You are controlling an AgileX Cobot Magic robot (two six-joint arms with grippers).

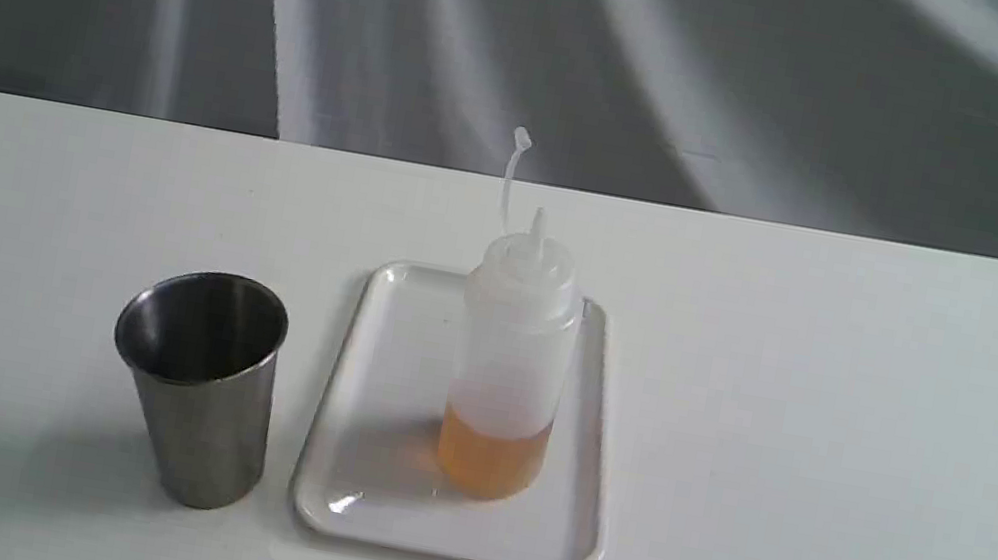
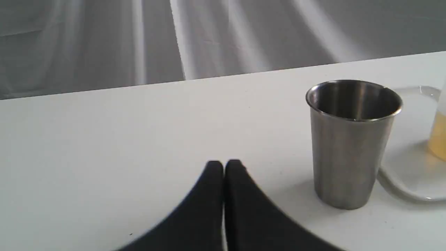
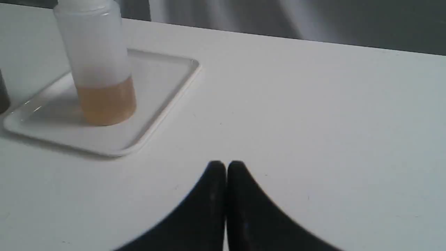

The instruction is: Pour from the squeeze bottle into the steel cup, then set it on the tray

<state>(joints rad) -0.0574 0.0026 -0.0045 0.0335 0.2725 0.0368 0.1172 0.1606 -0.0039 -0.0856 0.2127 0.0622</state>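
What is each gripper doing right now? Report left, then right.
Left gripper: closed, empty, apart from the tapered brushed-steel cup.
Right gripper: closed, empty, apart from the translucent amber-filled squeeze bottle.

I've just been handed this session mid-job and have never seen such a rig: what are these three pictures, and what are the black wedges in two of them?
This is a two-armed robot. The wide picture comes from a camera off the arms, looking across the white table. The other two come from a camera on each arm's wrist. The black wedges are the arms' grasping tips: the left pincer and the right pincer, both shut and holding nothing. On the table stands a handleless brushed steel cup, upright, and beside it lies a flat glossy white rectangular tray. A translucent plastic squeeze bottle, with amber liquid in its lower part, stands upright on the tray with its nozzle uncapped.
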